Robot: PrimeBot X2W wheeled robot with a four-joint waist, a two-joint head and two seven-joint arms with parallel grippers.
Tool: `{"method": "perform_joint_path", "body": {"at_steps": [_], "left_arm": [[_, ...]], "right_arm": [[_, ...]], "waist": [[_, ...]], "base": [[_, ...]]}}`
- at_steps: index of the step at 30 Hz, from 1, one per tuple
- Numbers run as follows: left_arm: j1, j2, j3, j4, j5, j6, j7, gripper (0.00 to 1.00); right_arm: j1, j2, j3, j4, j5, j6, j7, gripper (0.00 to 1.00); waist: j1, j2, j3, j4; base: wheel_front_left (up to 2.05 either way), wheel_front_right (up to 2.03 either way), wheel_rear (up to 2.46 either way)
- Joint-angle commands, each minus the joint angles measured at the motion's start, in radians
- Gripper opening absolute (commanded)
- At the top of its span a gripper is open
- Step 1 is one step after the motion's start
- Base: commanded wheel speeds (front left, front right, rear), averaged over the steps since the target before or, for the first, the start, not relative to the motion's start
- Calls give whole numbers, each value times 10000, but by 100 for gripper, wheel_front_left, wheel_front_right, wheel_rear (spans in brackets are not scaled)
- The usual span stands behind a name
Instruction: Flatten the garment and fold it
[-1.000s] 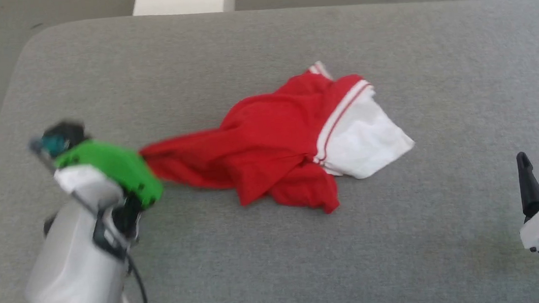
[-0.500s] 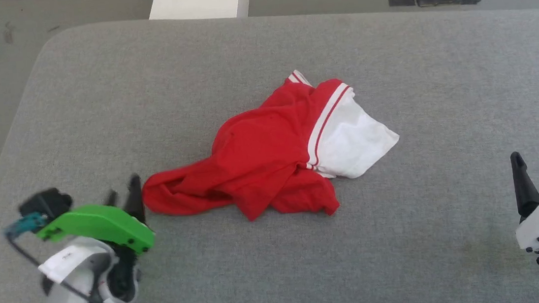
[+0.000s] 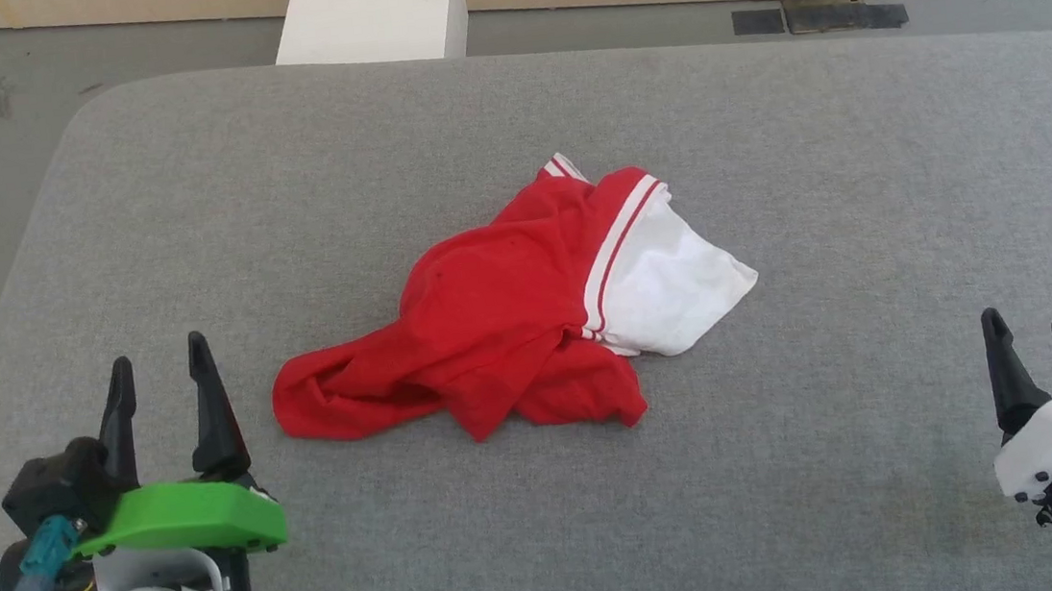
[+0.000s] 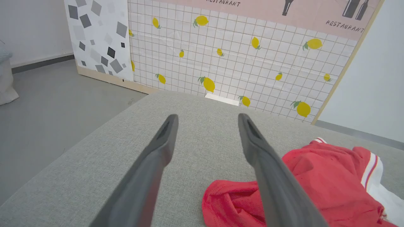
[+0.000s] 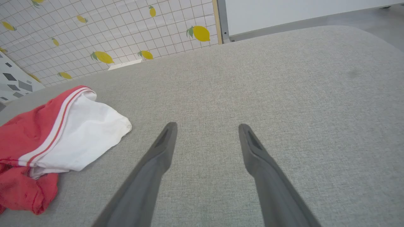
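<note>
- A wide grey padded surface [image 3: 760, 118] is seen from above, with the garment [image 3: 500, 327] lying near its middle as a crumpled red heap.
- One white sleeve [image 3: 670, 291] with striped trim is spread at the right side of the heap. The red body is bunched and doubled over itself, trailing toward the near left.
- The left gripper [image 3: 157, 352] is held at the near left, just beside the heap's left end. Its fingers are spread apart and nothing is between them.
- In the left wrist view the same gripper [image 4: 208, 116] is shown wide open above bare surface, with the red fabric [image 4: 315, 176] beside its right finger and untouched.
- A second ago that left end was clamped and drawn out to the left. It has since been released, and the stretched tail has slumped back into a rounded fold.
- The right gripper [image 3: 1026, 321] is parked at the near right, well apart from the garment. It is open and empty, as it was a second ago.
- In the right wrist view the sleeve [image 5: 85, 135] is seen to the far left of the open fingers.
- The shirt is judged to be not yet flattened. A fresh grip on its edges appears to be needed before any fold.
</note>
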State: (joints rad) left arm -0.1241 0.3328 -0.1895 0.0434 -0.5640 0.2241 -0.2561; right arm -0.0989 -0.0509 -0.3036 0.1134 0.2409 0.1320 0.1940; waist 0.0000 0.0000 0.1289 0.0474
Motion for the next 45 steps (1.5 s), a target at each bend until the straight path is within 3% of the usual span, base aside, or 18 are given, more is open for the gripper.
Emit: {"method": "perform_joint_path", "body": {"at_steps": [1,10,21,34,35,36,37,38,45], "left_arm": [[162,-175,188,-199,368,6,-52,100],[113,-798,470,-252,1396,-564,-55,100],[-922,-1355,-11,442,1838,-1035,-56,100],[-1360,-1959,94,903,2031,-1386,-56,100],[-1371,-1995,120,941,2056,-1417,-56,100],[-1375,-2015,139,972,2076,-1445,-56,100],[-1376,-2034,175,1005,2100,-1473,-56,100],[-1366,-2042,197,1038,2115,-1501,-56,100],[-1281,-1994,374,1219,2240,-1663,-57,100]], "right_arm": [[49,7,74,-33,-51,-13,54,100],[-1523,-154,1601,3,-649,-13,1966,100],[-5193,-1782,4817,1445,-1159,-13,6401,100],[-5869,-2702,7504,2488,-151,-13,7996,100],[-5830,-2774,7601,2514,66,-13,8183,80],[-5818,-2833,7669,2492,200,-13,8262,32],[-5817,-2895,7707,2446,349,-13,8287,4],[-5816,-2941,7698,2411,463,-13,8304,0],[-6121,-2985,6557,1892,749,-13,7141,0]], "waist": [[0,0,63,33],[0,0,733,151],[0,0,2318,1041],[0,0,2986,1458],[0,0,2954,1448],[0,0,2918,1429],[0,0,2861,1394],[0,0,2821,1367],[0,0,2270,941]], "base": [[0,0,0],[0,0,0],[0,0,0],[0,0,0],[0,0,0],[0,0,0],[0,0,0],[0,0,0],[0,0,0]]}}
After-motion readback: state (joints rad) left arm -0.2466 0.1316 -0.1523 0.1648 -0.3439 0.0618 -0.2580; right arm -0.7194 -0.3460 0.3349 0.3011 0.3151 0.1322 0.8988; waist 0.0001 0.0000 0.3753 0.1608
